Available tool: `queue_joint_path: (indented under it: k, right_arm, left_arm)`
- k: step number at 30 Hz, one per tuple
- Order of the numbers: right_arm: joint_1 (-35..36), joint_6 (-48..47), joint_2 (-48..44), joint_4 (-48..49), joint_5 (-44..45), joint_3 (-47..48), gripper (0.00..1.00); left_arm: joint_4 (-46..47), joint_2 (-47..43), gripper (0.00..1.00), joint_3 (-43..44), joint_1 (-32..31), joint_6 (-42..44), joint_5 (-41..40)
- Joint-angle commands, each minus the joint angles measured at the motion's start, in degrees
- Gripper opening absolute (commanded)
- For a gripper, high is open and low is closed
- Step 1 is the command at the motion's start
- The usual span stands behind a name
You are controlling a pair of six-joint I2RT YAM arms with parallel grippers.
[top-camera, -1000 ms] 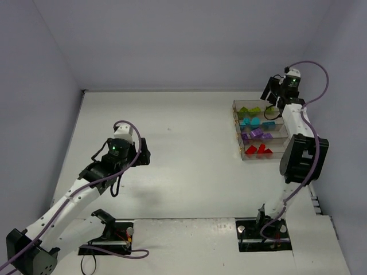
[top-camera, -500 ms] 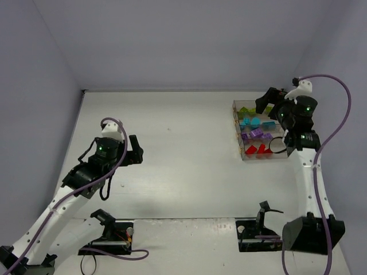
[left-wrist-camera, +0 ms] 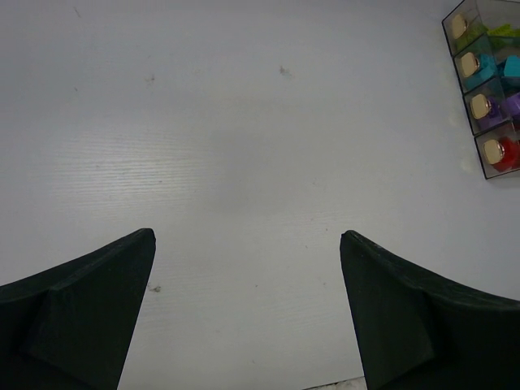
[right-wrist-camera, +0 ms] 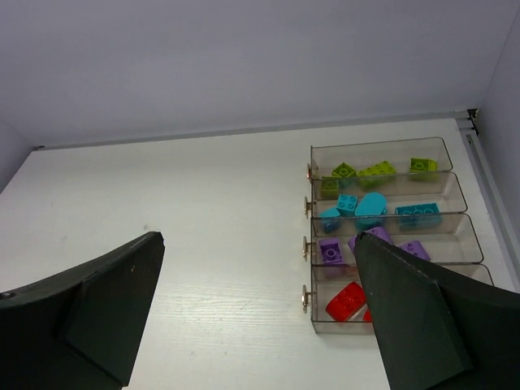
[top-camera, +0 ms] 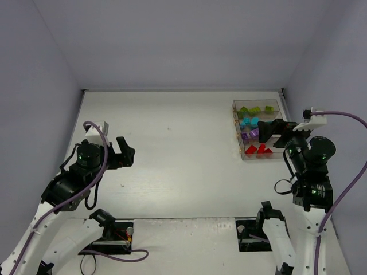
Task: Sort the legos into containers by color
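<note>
The containers [top-camera: 234,104] are a row of four joined clear bins at the table's right side, also in the right wrist view [right-wrist-camera: 378,144] and the left wrist view [left-wrist-camera: 483,168]. The legos lie inside them by colour: green [right-wrist-camera: 357,172] in the farthest bin, then teal [right-wrist-camera: 370,207], purple [right-wrist-camera: 331,252], and red [right-wrist-camera: 345,301] in the nearest. My right gripper [top-camera: 264,132] hangs open and empty above the nearer bins, its jaws wide in its own view [right-wrist-camera: 258,238]. My left gripper [top-camera: 125,153] is open and empty over bare table at the left [left-wrist-camera: 248,236].
Small brass knobs [right-wrist-camera: 306,298] stick out from the bins' left faces. Grey walls close the table at the back and both sides. The arm bases [top-camera: 112,235] [top-camera: 261,232] sit at the near edge. A rail [right-wrist-camera: 479,150] runs along the table's right edge.
The right arm drew back from the far green bin toward the near side, its jaws spreading wide. The left arm swung back left and nearer its base, still open.
</note>
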Motion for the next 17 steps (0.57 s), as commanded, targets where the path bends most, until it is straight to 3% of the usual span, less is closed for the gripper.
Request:
queue_joint_path:
  k: [1,7,17]
  right_arm:
    - [1.0,-1.7,-0.6,-0.2,-1.4,1.0,1.00]
    - [5.5,1.2,-2.2,-2.5,10.3,2.7,1.00]
    - [8.6,1.8,-5.1,-2.6,15.4,0.3,1.00]
  left_arm:
    - [0.2,-0.4,0.89,3.8,0.4,0.2,0.4]
    - [0.2,-2.3,0.89,3.9,0.4,-2.2,-0.4]
    - [-2.7,-1.1,0.89,4.7,0.4,-1.8,-2.7]
